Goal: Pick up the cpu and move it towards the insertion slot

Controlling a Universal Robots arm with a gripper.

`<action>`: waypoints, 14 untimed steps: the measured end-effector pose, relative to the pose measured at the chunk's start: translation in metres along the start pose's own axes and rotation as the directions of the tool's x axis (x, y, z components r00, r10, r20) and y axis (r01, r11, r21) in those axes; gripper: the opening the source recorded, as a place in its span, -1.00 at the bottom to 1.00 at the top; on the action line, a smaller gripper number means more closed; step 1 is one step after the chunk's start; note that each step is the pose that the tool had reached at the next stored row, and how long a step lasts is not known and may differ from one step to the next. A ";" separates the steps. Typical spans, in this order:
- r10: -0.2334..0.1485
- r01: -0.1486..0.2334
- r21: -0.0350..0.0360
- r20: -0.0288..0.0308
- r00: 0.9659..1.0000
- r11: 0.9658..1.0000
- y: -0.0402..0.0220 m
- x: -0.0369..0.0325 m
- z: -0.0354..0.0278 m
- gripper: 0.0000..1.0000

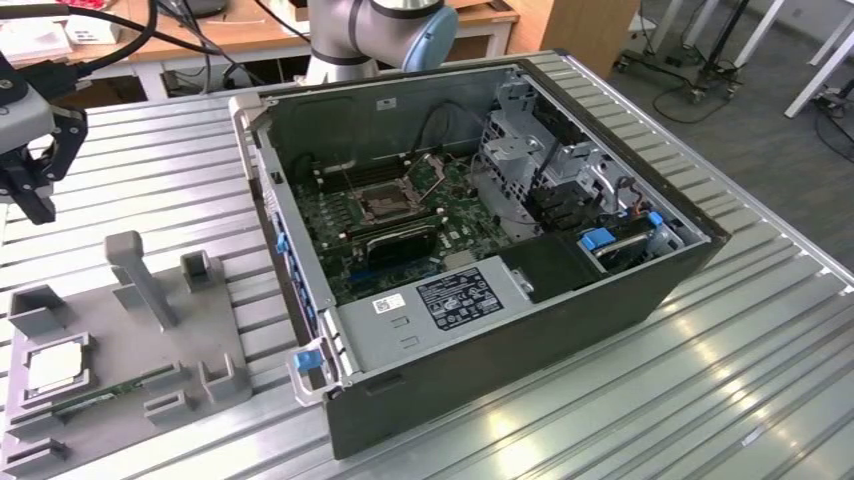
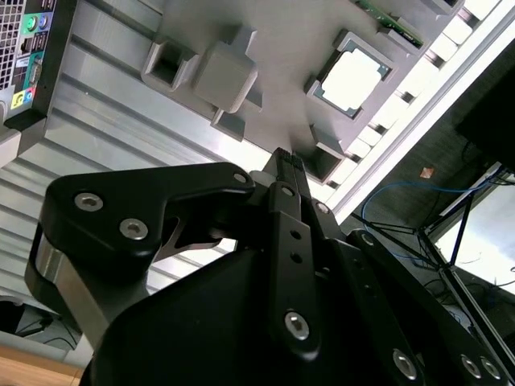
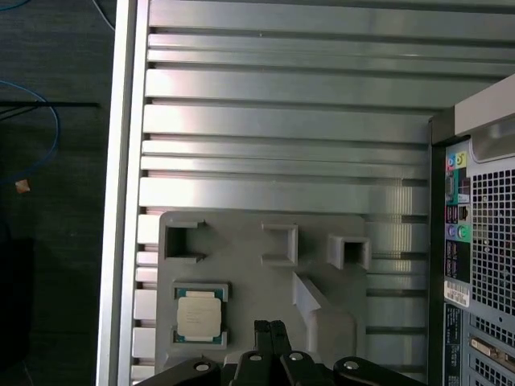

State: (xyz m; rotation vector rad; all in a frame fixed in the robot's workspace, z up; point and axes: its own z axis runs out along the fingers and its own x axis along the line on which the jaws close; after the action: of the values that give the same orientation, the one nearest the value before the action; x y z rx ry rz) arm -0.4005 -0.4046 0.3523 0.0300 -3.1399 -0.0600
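One cpu [image 3: 199, 314], untouched in its grey tray [image 3: 241, 241]; your gripper [image 3: 269, 326] hovers near, jaws together, empty. Approach step, likely; grasping would need them spread.

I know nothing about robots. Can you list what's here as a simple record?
end effector: shut, empty, hovering over the grey tray
cpu: lying in a pocket of the grey tray, not gripped
insertion slot: on the board inside the open computer case
task status: cpu not yet picked up
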 end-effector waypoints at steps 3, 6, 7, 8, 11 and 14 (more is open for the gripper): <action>0.000 0.000 0.000 0.000 1.000 1.000 -0.0003 0.0003 0.0001 -0.79; 0.000 0.000 0.000 0.000 1.000 1.000 -0.0015 0.0004 0.0000 -0.79; 0.000 0.000 0.000 0.000 1.000 1.000 -0.0022 0.0005 0.0000 -0.79; 0.000 0.000 0.000 0.000 1.000 1.000 -0.0030 0.0005 0.0000 -0.79; 0.000 0.000 0.000 0.000 1.000 1.000 -0.0056 0.0008 -0.0001 -0.79; 0.000 0.000 0.000 0.000 1.000 1.000 -0.0082 0.0010 -0.0002 -0.79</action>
State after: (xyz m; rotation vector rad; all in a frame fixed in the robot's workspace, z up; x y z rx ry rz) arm -0.4013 -0.4128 0.3521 0.0300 -3.1401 -0.0601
